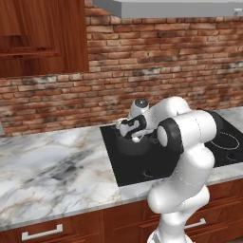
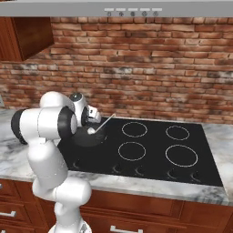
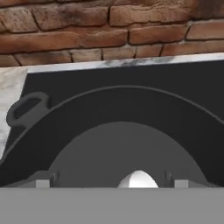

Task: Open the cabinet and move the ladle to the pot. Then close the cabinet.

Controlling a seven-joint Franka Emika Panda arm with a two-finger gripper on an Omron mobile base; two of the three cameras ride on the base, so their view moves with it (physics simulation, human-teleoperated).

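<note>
A dark pot (image 3: 65, 127) with a loop handle (image 3: 27, 108) stands on the black hob's back left burner. The ladle lies in it: its white bowl (image 3: 138, 179) rests on the pot floor, and its thin silver handle (image 2: 108, 121) leans up over the rim. My gripper (image 3: 112, 183) hangs just above the pot (image 2: 86, 137), open, its fingertips (image 3: 43, 183) set wide on either side of the ladle's bowl and apart from it. The gripper (image 1: 136, 138) also shows over the pot (image 1: 129, 148) in the left base view. The reddish-brown cabinet (image 1: 42, 33) hangs at the upper left.
The black hob (image 2: 182, 154) carries more ring burners to the right. A brick wall (image 1: 166, 61) runs close behind the pot, under a grey hood (image 2: 132, 8). A marble counter (image 1: 47, 166) stretches to the left. Drawers with short handles (image 1: 42, 232) sit below.
</note>
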